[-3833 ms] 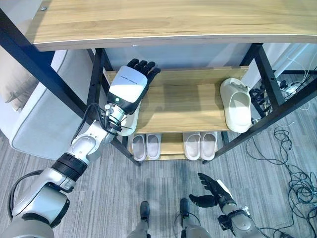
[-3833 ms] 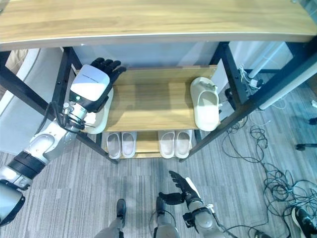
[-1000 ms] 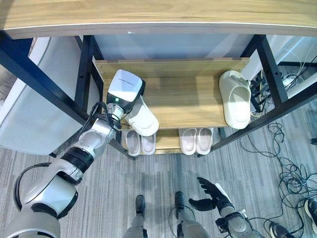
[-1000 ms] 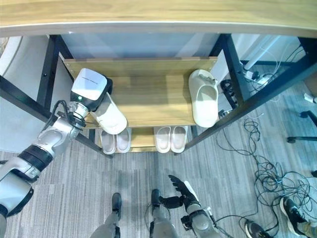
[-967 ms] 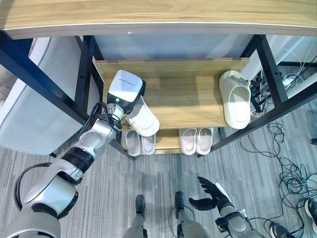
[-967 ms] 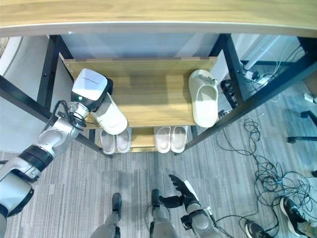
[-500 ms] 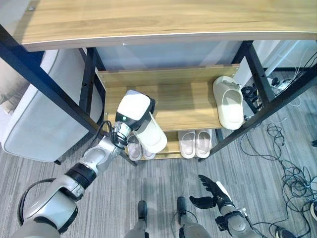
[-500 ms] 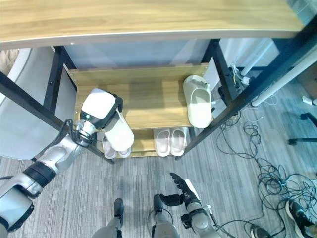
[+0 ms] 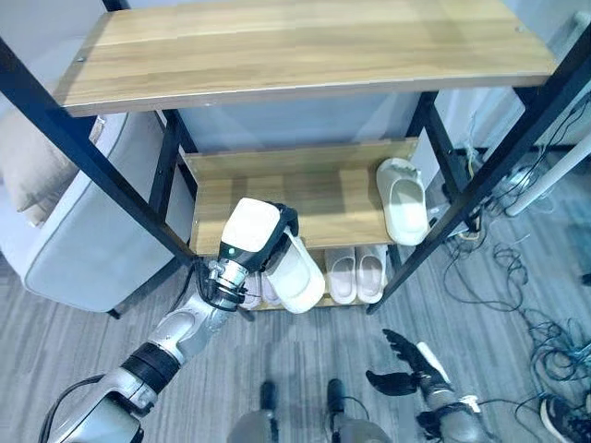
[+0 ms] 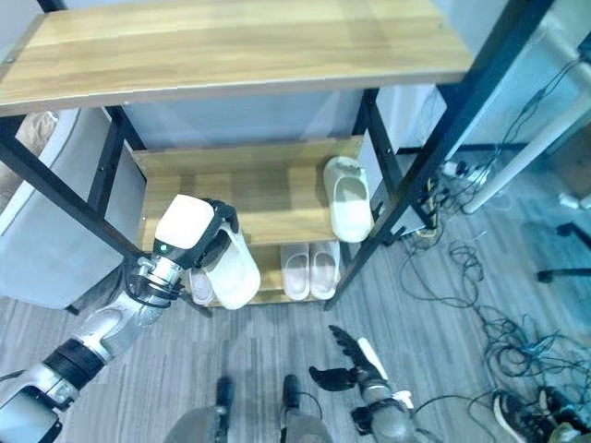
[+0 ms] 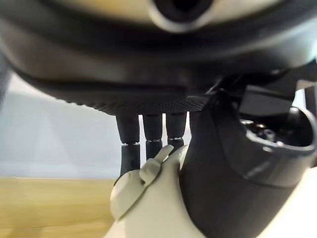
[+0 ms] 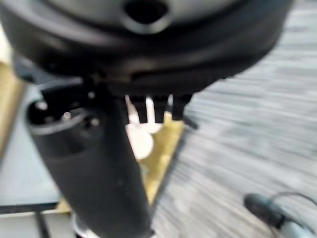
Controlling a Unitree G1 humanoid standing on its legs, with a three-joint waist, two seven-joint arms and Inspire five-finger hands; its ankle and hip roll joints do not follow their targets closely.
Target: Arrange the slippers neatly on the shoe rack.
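Observation:
My left hand (image 9: 251,235) is shut on a cream slipper (image 9: 297,272), which hangs tilted in front of the middle shelf (image 9: 314,189), left of centre and clear of the wood. In the left wrist view the fingers (image 11: 151,141) curl over the slipper (image 11: 148,208) against the thumb. A matching cream slipper (image 9: 404,203) lies at the right end of the middle shelf, toe towards the back. My right hand (image 9: 406,365) hangs low over the floor with its fingers straight and nothing in it.
A pale pair (image 9: 356,273) sits on the bottom shelf, and another pair (image 9: 253,293) is partly hidden behind my left arm. Black frame posts (image 9: 175,157) flank the shelves under a wooden top board (image 9: 295,46). A grey sofa (image 9: 65,249) stands left; cables (image 9: 517,305) lie right.
My left hand, open over the slipper at the shelf's left end earlier, has shut on it and drawn it off the shelf towards the front. The camera has pulled back.

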